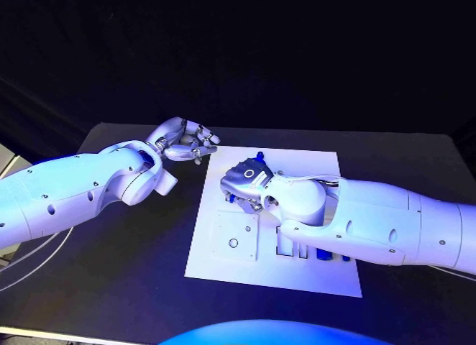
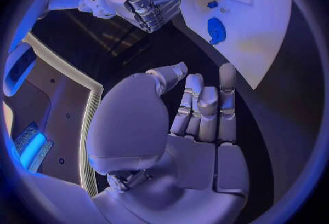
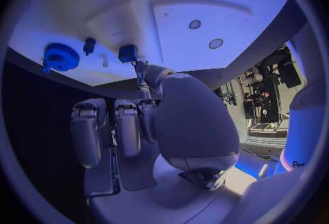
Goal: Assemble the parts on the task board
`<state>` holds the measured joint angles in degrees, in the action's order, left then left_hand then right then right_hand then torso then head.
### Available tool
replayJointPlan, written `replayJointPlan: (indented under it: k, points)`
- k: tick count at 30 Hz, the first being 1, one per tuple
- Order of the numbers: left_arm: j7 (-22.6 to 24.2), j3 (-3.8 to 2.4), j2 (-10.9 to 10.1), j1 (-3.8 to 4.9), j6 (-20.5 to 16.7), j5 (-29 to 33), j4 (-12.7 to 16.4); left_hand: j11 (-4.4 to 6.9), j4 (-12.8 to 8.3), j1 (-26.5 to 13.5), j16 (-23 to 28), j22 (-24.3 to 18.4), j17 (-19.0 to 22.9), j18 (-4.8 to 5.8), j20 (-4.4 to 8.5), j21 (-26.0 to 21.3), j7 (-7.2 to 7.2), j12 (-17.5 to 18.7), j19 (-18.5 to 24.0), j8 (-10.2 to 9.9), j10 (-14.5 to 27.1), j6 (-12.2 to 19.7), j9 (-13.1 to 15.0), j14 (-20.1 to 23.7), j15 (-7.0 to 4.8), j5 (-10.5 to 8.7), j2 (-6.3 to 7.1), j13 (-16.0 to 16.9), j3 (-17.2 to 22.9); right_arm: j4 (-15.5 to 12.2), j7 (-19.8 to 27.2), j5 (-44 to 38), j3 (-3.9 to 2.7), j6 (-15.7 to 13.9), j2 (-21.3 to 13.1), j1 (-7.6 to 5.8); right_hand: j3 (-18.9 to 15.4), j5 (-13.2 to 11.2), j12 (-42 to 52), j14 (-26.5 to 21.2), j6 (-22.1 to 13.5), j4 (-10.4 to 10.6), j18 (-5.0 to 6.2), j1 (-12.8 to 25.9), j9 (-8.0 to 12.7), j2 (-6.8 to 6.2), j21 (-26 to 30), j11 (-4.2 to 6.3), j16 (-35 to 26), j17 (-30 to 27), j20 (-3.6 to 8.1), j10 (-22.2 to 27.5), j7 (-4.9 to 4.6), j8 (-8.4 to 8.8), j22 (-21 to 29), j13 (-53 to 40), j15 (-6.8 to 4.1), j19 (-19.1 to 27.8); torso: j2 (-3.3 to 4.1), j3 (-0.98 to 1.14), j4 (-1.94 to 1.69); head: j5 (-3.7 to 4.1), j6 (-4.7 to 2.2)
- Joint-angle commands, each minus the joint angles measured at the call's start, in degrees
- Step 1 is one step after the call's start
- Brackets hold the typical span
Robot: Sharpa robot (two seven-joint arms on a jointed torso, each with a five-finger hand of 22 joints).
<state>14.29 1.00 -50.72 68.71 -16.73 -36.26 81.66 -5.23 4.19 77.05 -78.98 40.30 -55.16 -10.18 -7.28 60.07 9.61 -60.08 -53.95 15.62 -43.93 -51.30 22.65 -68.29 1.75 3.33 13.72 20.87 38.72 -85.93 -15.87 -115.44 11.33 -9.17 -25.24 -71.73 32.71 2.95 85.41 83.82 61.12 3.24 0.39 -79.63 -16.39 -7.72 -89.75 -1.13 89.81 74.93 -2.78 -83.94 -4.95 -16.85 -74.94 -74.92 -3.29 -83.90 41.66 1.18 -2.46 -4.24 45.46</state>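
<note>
While blue light washes the scene, the task board [image 1: 249,262], a flat white plate with two small round holes and rectangular cut-outs, lies at the middle of the black table [image 1: 124,287]. Small blue parts [image 3: 60,57], among them a toothed wheel, sit near its far edge; others stand in slots at the near right. Over the board, the right hand [image 1: 246,185] pinches a blue piece [image 3: 128,52]. Off the far-left corner, the left hand [image 1: 184,141] hovers empty, fingers loosely apart.
</note>
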Motion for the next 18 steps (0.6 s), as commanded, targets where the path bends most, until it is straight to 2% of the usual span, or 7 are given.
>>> replayJointPlan:
  k: [1,5,13,18]
  points:
    - [0.63,-0.06,0.15,0.11,0.15,0.46,0.06,-0.37,-0.38,0.3,0.06,-0.09,-0.06,-0.41,-0.47,-0.21,-0.06,0.29,-0.1,-0.3,0.22,0.28,0.07,0.04,0.29,-0.05,-0.49,-0.08,-0.07,0.16,-0.21,-0.94,0.08,1.08,0.13,0.01,-0.25,-0.14,0.26,6.18,0.04,-0.03,-0.39,0.14,-1.12,0.29,-0.25,0.31,0.19,15.07,0.46,-3.53,0.05,-0.18,-15.06,-11.9,-0.39,-6.1,0.01,0.01,0.1,-0.2,0.05]
    - [0.6,-0.06,0.2,0.11,0.23,0.47,0.03,-0.37,-0.38,0.3,0.06,-0.09,-0.06,-0.41,-0.47,-0.21,-0.06,0.29,-0.1,-0.3,0.22,0.28,0.07,0.04,0.29,-0.05,-0.49,-0.08,-0.07,0.19,-0.4,-0.95,0.14,0.83,0.22,0.07,-0.28,-0.13,0.23,6.18,-0.09,-0.07,-0.39,0.14,-1.12,0.25,-0.25,0.3,0.19,15.07,0.48,-3.52,0.03,-0.17,-15.06,-11.88,-0.39,-6.1,0.01,0.07,0.09,-0.25,0.01]
    - [0.29,-0.06,0.17,0.12,0.51,0.58,0.02,-0.4,-0.39,0.28,0.04,-0.1,-0.06,-0.41,-0.49,-0.22,-0.03,0.27,-0.13,-0.3,0.24,0.3,0.08,0.05,0.31,-0.06,-0.52,-0.09,-0.12,0.17,-0.4,-1.14,0.24,1.21,0.3,0.13,-0.44,-0.11,0.11,6.18,-0.52,-0.16,-0.39,0.24,-1.1,0.03,-0.25,0.25,0.19,15.07,0.51,-3.45,-0.04,-0.1,-15.06,-11.8,-0.36,-6.1,0.0,0.0,0.04,-0.29,0.0]
    - [0.16,-0.05,0.16,0.12,0.58,0.6,0.04,-0.4,-0.39,0.28,0.04,-0.1,-0.06,-0.41,-0.49,-0.22,-0.03,0.27,-0.13,-0.3,0.24,0.3,0.08,0.05,0.31,-0.06,-0.52,-0.09,-0.12,0.31,-0.4,-1.13,0.31,1.1,0.42,0.18,-0.84,-0.13,-0.04,6.18,-0.98,-0.13,-0.39,0.63,-1.06,-0.41,-0.25,0.19,0.19,15.07,0.53,-3.37,-0.09,-0.03,-15.06,-11.71,-0.32,-6.1,0.04,0.04,0.08,-0.37,0.03]
